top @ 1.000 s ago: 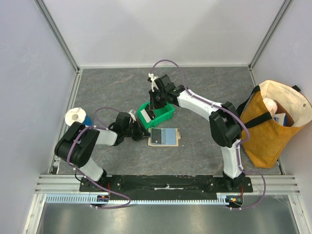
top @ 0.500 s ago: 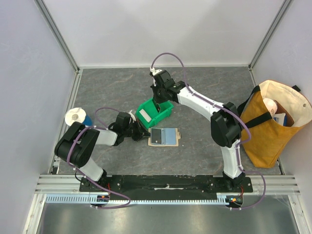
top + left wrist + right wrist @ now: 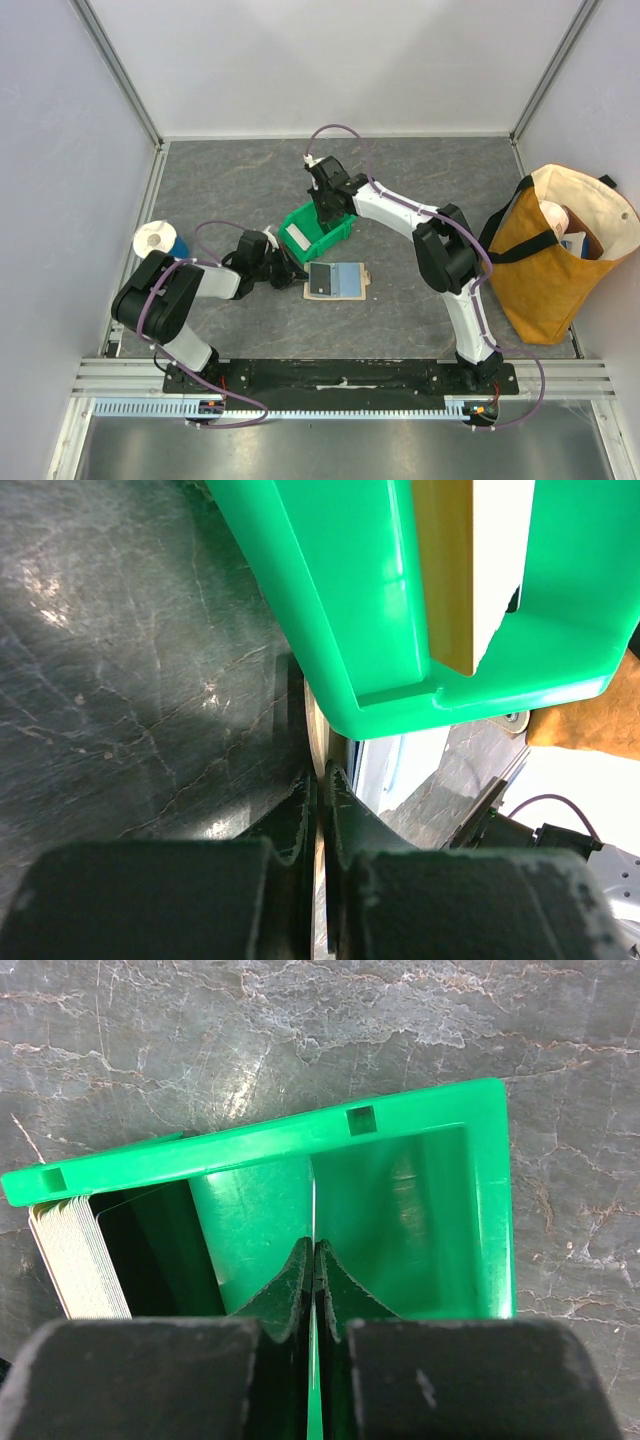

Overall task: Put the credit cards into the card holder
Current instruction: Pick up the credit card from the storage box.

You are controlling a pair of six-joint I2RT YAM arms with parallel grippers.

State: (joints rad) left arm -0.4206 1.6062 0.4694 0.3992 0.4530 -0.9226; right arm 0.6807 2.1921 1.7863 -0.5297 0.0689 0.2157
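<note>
Now the right arm (image 3: 400,208) is low. A moment ago its gripper was higher over the green bin (image 3: 338,235), and now its fingers are down inside the bin. The bin sits mid-table (image 3: 230,190), just far of the card holder (image 3: 363,283).

The left arm (image 3: 175,295) hasn't moved. The left gripper (image 3: 318,780) stays parked at the holder's left edge, jaws squeezed onto a thin pale rim. That's the holder by the top view, though the wrist view alone can't confirm it. The holder lies open and flat, near of the bin, with a dark card (image 3: 321,281) on its left half and a light blue card (image 3: 347,279) on its right. I can't tell whether they're slotted or just resting there.

The right gripper (image 3: 313,1252) is clamped on a single card (image 3: 313,1210), seen edge-on as a fine pale line over the bin's inside. The remaining card stack (image 3: 80,1250) stands on edge at one end of the bin.

So another card is in hand and the holder is pinned. I'd expect the carry toward the near side and the insertion next. The pinch is thin, so the card could pivot.
</note>
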